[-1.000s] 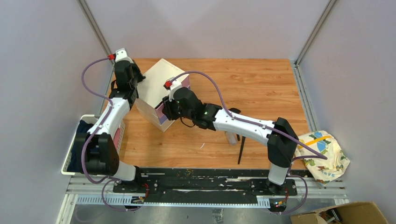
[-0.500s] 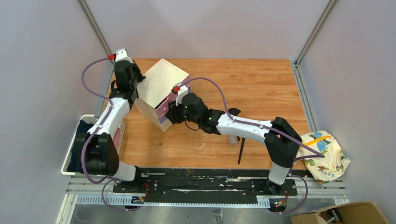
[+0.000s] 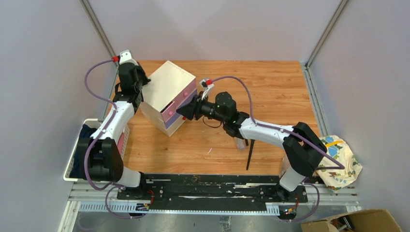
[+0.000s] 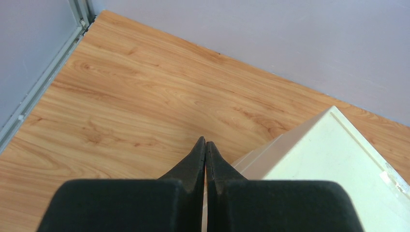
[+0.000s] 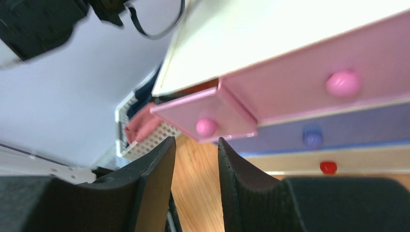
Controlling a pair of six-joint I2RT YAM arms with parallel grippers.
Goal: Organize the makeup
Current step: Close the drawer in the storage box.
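The cream box [image 3: 167,87] with pink and purple drawers stands at the table's back left. One small pink drawer [image 5: 212,113] sticks out a little, and its pink knob [image 5: 207,126] sits just beyond my right gripper [image 5: 196,141], which is open and empty. In the top view the right gripper [image 3: 181,110] is at the box's front. My left gripper [image 3: 144,82] is shut and empty against the box's back left side [image 4: 329,169]. A slim black brush [image 3: 250,154] and a small beige bottle [image 3: 239,143] lie near the right arm, partly hidden by it.
A white basket [image 3: 72,162] with blue and pink cloth stands off the table's left edge. A patterned bag [image 3: 338,162] lies at the right. A cardboard box [image 3: 358,222] is at the bottom right. Grey walls surround the table.
My right gripper has stayed at the box front and turned. The small pink drawer now shows, standing slightly out. The left arm has not moved.
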